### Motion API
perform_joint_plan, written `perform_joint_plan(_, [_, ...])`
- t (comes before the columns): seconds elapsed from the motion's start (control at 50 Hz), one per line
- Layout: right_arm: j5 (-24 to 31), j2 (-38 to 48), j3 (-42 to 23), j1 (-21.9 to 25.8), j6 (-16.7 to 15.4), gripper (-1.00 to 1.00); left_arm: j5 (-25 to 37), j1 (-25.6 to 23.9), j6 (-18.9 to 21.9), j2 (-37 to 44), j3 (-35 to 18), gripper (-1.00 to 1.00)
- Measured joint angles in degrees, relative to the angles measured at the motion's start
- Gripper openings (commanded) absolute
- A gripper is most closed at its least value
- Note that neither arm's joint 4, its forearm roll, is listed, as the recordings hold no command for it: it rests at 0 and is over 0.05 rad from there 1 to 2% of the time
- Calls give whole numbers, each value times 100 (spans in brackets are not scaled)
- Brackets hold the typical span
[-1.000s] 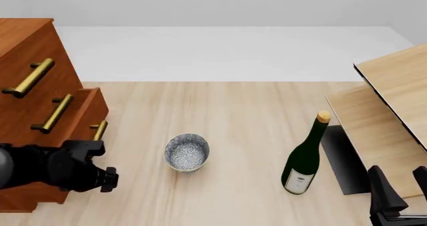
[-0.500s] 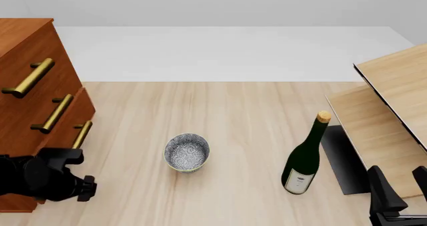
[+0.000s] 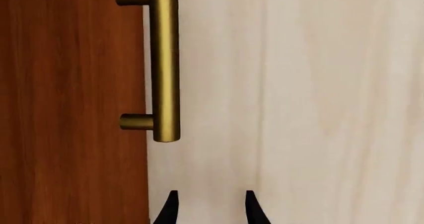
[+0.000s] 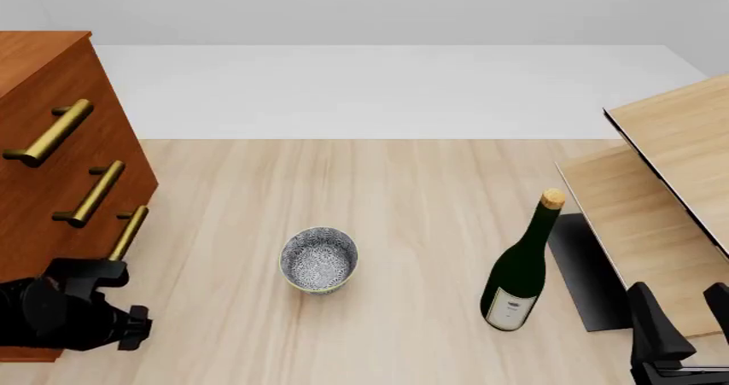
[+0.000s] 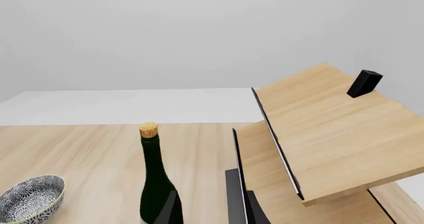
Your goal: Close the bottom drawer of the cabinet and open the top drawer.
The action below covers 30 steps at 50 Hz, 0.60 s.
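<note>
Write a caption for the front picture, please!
Left gripper beside the cabinet; bowl and wine bottle on the table.

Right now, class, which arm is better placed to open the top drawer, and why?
Left. Its hand sits beside the cabinet, well below the top drawer. The right hand is far across the table, beyond the bottle.

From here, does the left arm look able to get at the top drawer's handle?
Probably yes. The left gripper sits low by the bottom drawer, which looks pushed in, and nothing stands between it and the top drawer's handle higher up the cabinet.
</note>
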Motion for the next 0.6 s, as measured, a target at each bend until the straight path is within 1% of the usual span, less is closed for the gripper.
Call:
perform_joint_plan(0.12, [-2, 2, 0, -1, -1, 100, -33, 0, 20, -9, 19, 100])
perform_joint_plan(0.24, [0, 0, -1, -1, -1, 100, 43, -10, -64, -2, -17, 100])
perform_joint_plan(0.42, [2, -3, -3, -4, 1, 100, 299, -387, -519, 25, -218, 100])
perform_joint_plan(0.6, [8, -9, -4, -6, 5, 100, 483, -883, -1022, 40, -432, 100])
